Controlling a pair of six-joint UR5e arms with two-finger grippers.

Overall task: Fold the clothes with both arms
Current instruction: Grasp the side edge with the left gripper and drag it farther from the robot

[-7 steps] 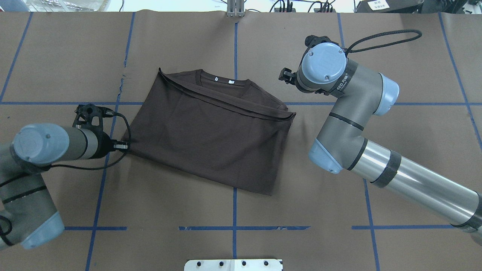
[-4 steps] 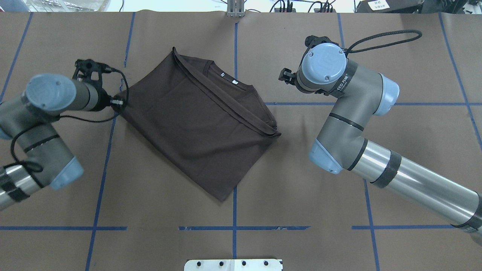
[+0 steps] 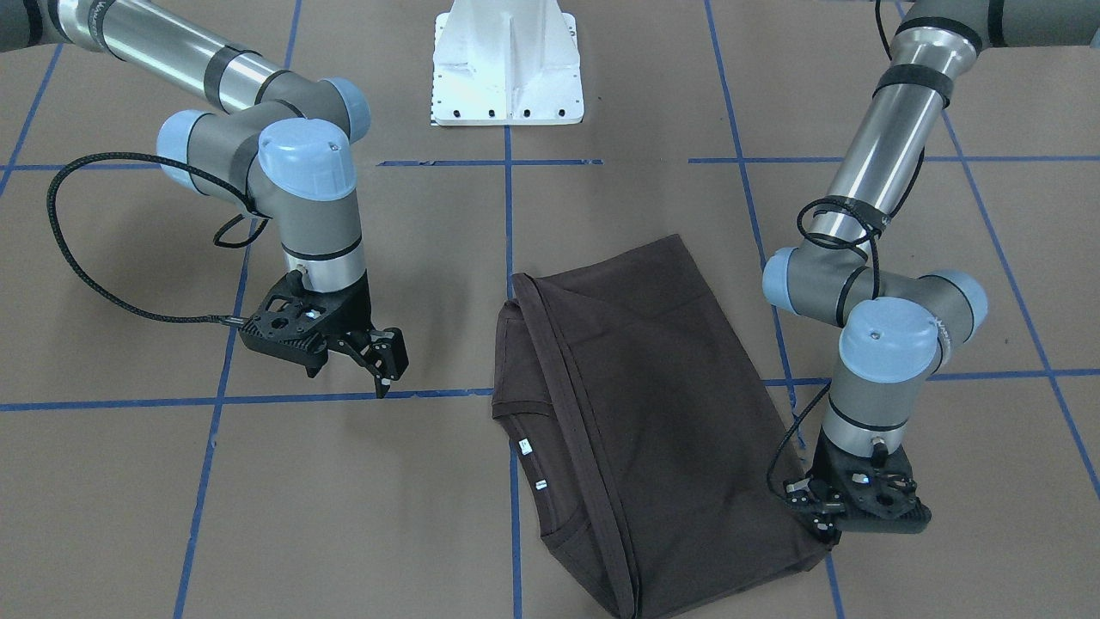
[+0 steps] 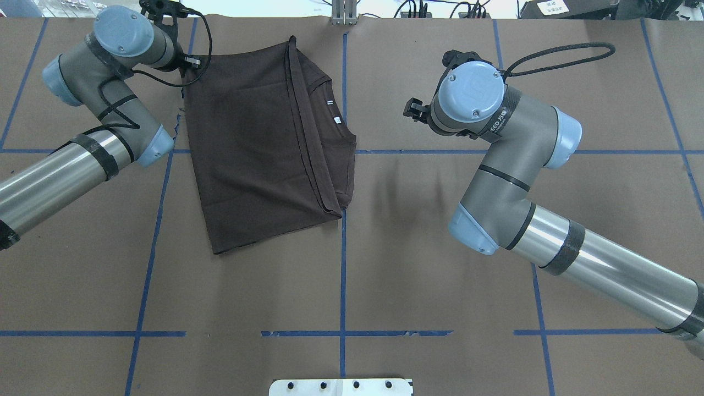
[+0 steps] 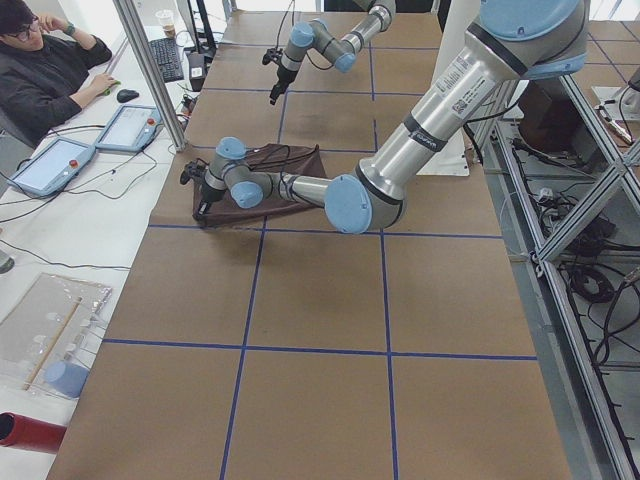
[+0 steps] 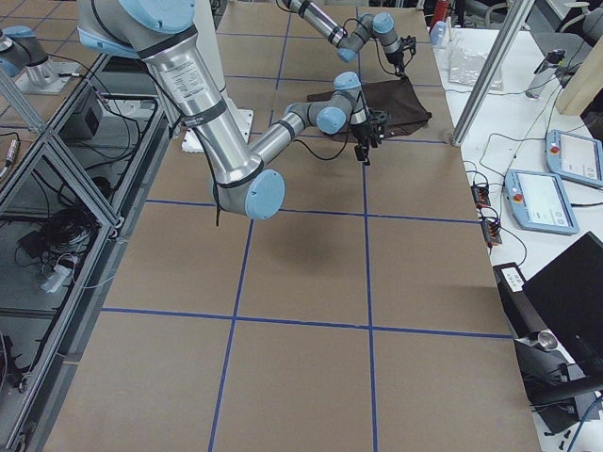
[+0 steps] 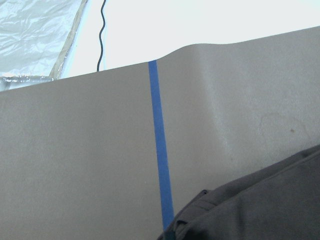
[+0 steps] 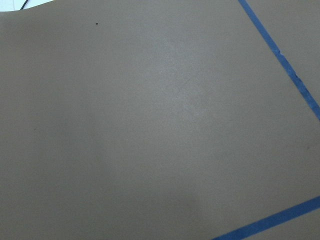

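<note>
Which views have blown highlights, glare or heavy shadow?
Overhead exterior: the strip beyond the table is blown white, and the right arm throws a soft shadow on the tan table covering. Exterior front-facing: glare streaks on the silver tube of the left arm; the T-shirt reads very dark. Left wrist-mounted: background past the table's edge clipped white. Right wrist-mounted: flat, dim shadow at the bottom.

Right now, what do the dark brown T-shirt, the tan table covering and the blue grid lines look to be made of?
Dark brown short-sleeved T-shirt: soft matte knit, probably cotton; it lies in limp folds. Tan table covering: matte, paper-like sheet; its far edge lifts in a wave. Blue grid lines: likely adhesive tape, thin with slightly ragged edges.
</note>
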